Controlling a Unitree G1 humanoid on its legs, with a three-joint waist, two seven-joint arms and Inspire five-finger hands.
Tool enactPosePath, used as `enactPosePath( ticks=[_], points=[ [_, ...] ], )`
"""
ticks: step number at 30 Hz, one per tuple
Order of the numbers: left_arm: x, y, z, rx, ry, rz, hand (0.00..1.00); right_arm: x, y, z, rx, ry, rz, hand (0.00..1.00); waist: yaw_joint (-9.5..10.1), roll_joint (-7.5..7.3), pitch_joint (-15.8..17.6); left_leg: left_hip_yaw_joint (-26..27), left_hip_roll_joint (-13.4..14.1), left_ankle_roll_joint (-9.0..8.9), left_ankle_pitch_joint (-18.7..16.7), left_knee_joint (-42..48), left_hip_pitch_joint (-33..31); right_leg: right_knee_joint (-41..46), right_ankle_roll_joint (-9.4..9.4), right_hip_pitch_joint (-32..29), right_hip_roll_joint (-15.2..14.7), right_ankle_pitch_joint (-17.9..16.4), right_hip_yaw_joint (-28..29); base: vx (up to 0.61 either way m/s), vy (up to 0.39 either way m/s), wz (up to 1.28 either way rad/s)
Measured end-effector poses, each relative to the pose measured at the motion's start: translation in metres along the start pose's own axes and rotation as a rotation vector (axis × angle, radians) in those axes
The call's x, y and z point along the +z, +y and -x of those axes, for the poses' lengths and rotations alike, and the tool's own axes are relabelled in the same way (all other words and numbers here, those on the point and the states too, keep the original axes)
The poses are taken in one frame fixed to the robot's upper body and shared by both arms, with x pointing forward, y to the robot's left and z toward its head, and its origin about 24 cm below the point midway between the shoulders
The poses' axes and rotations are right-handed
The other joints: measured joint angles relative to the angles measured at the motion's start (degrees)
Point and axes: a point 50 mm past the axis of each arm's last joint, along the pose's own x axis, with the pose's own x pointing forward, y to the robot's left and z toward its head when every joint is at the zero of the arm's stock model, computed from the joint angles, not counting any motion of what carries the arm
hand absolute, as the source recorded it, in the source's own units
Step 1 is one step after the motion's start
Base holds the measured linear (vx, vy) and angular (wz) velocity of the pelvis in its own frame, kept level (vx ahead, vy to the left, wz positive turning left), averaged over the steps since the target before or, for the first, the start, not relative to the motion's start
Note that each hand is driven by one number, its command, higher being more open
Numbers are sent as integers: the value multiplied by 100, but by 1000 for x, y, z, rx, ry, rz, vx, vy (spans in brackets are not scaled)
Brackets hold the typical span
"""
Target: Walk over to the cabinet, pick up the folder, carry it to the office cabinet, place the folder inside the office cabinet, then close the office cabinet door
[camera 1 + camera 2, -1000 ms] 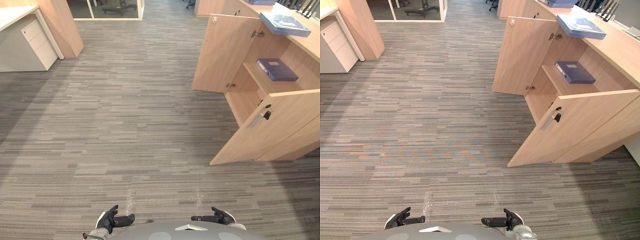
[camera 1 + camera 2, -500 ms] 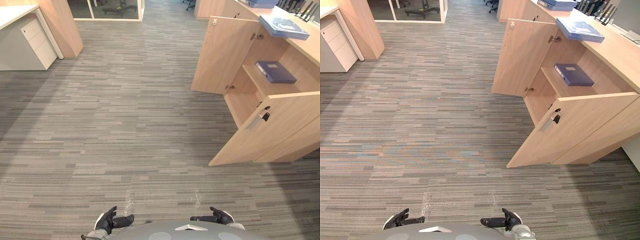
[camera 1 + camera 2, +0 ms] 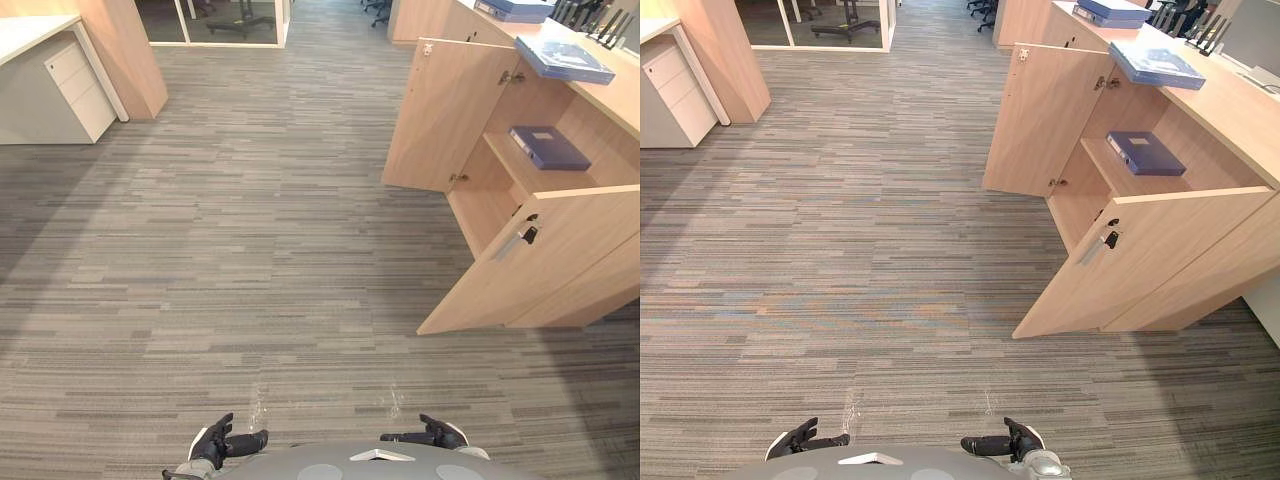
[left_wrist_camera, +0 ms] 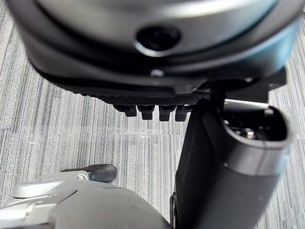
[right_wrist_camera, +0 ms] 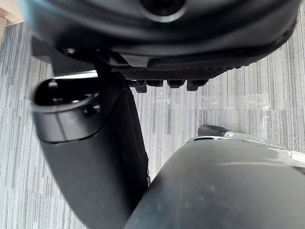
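More cabinet top now shows (the camera shifted).

Office cabinet of matt, smooth wood laminate; folder inside it smooth plastic; floor rough woven carpet.

- Light blue folder: lying flat on the wooden countertop, up at 1 o'clock.
- Light-wood office cabinet: 2 o'clock, both doors swung wide open. The near door has a silver handle.
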Motion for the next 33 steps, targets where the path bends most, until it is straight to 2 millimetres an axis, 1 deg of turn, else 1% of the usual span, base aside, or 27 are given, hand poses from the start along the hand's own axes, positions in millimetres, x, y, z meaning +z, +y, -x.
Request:
enactPosePath(
  ticks=[1,3,4,5,6,7,8,9,10,11,14,15,16,17,18,19,21,23,24,26,27,28,29,30,31,32,33],
  points=[
    [0,0,0,2,1,3,100,-1,0,0,1,2,-1,100,0,-11,-12,-15,0,-12,-17,64,-90,16,-1,-22,-3,-2,-15,1,-7,11],
    [6,2,-1,12,-18,22,100,0,1,0,5,3,-9,100,0,-56,5,-45,-3,-87,-335,848,-581,164,-52,-202,-51,-37,-71,-22,-25,22],
    [16,4,-4,23,-51,66,100,4,0,-1,3,-8,-28,100,6,-69,158,-7,38,-352,-669,1961,-1125,297,-118,-246,-63,-134,-143,-127,-49,38],
    [26,7,-5,37,-93,119,100,8,-2,-2,6,-14,-48,100,14,-61,336,19,114,-541,-799,3135,-1612,370,-182,-185,-53,-246,-226,-185,-43,34],
    [27,6,-5,36,-97,128,100,8,-2,-2,7,-15,-48,100,15,-52,357,22,126,-541,-799,3269,-1683,382,-198,-177,-51,-267,-230,-198,-27,24],
    [33,2,-4,35,-132,216,100,7,-6,-1,-3,-12,-45,100,57,60,450,55,308,-549,-693,4582,-2281,517,-270,-68,28,-403,-265,-130,8,8],
    [32,2,-4,39,-132,260,100,5,-7,-1,-6,-7,-48,100,126,134,490,139,373,-482,-716,5126,-2452,504,-291,110,1,-420,-260,-96,11,6],
    [32,1,-4,37,-134,283,100,7,-9,-1,-12,-12,-49,100,164,161,491,204,475,-442,-875,5327,-2530,497,-279,172,-1,-434,-253,-101,6,-1],
    [31,0,-4,41,-137,327,100,7,-11,-1,-19,-12,-58,100,169,163,491,311,662,-407,-1134,5320,-2609,494,-220,250,-54,-473,-235,-78,58,-8],
    [29,0,-4,45,-134,352,100,6,-12,0,-22,-6,-67,100,181,193,508,334,749,-445,-1195,4789,-2616,513,-134,280,-173,-532,-178,-33,111,-13],
    [28,0,-3,54,-139,384,100,7,-14,0,-27,-13,-67,100,162,174,501,80,809,-547,-1122,3298,-2565,489,82,260,-494,-669,-24,158,282,-30],
    [27,-1,-3,55,-138,391,100,8,-16,0,-34,-18,-64,100,153,206,510,-130,886,-643,-991,2611,-2543,414,188,255,-651,-735,103,285,401,-40],
    [25,-2,-3,65,-133,407,100,8,-18,0,-40,-17,-63,100,158,245,541,11,1017,-912,-607,2408,-2540,237,283,360,-792,-793,237,322,428,-34],
    [25,-4,-3,60,-130,412,100,9,-18,0,-45,-16,-62,100,162,295,541,170,977,-879,-432,2474,-2531,136,327,454,-859,-836,298,331,447,-24],
    [29,-5,-4,59,-145,412,100,11,-21,0,-48,-13,-51,100,185,325,628,349,965,-764,-445,2868,-2634,350,360,553,-899,-861,384,326,463,-13],
    [31,-5,-5,58,-150,409,100,10,-19,0,-38,-10,-41,100,222,340,637,424,883,-495,-723,3163,-2680,802,363,520,-893,-855,508,324,440,-19],
    [29,-2,-4,72,-149,411,100,11,-13,-2,-17,-3,-24,100,346,184,508,602,701,-339,-1052,3377,-2666,1187,343,363,-1027,-841,529,352,376,-27],
    [26,3,-3,85,-137,402,100,9,-8,-2,-1,7,-16,100,337,71,317,772,481,-195,-1315,3505,-2681,1331,498,204,-1284,-691,670,371,332,-25],
    [25,4,-4,86,-123,389,100,9,-8,-2,-1,9,-31,100,371,21,189,874,397,-134,-1392,3478,-2673,1430,501,91,-1394,-614,779,347,282,-39],
    [20,1,-4,83,-95,353,100,8,-10,-2,-7,6,-63,100,393,40,76,1094,185,27,-1480,3231,-2433,2111,473,-291,-1620,-469,1055,320,273,-41],
    [17,-1,-4,77,-76,309,100,8,-16,-1,-15,5,-73,100,351,98,57,1240,54,162,-1496,2977,-2138,3025,457,-633,-1733,-344,1186,305,242,-22],
    [15,-2,-3,70,-63,265,100,10,-17,-1,-17,-4,-71,100,293,126,43,1269,-43,267,-1522,2831,-1923,3933,443,-919,-1723,-235,1191,339,237,-23],
    [14,-3,-3,63,-56,237,100,13,-19,-1,-24,-23,-68,100,288,132,46,1334,-137,402,-1524,2680,-1649,4787,232,-1228,-1710,-31,1125,361,185,-29],
    [13,-4,-3,54,-50,202,100,18,-20,-1,-28,-39,-64,100,277,144,54,1409,-261,472,-1533,2377,-1216,5697,-135,-1491,-1722,208,777,325,135,-34],
    [13,-5,-3,47,-46,184,100,20,-21,-1,-32,-45,-65,100,268,162,64,1406,-318,495,-1524,2214,-990,6081,-263,-1582,-1738,153,529,366,112,-28],
    [12,-8,-3,31,-40,142,100,24,-24,-1,-41,-55,-67,100,202,220,68,1397,-358,528,-1497,1929,-622,6685,-517,-1773,-1697,-95,72,248,-1,-7],
    [14,-11,-4,11,-43,110,100,30,-25,-1,-44,-75,-86,100,112,312,84,1345,-356,557,-1460,1682,-334,7020,-624,-2017,-1619,-385,-320,181,-57,-1]
  ],
)
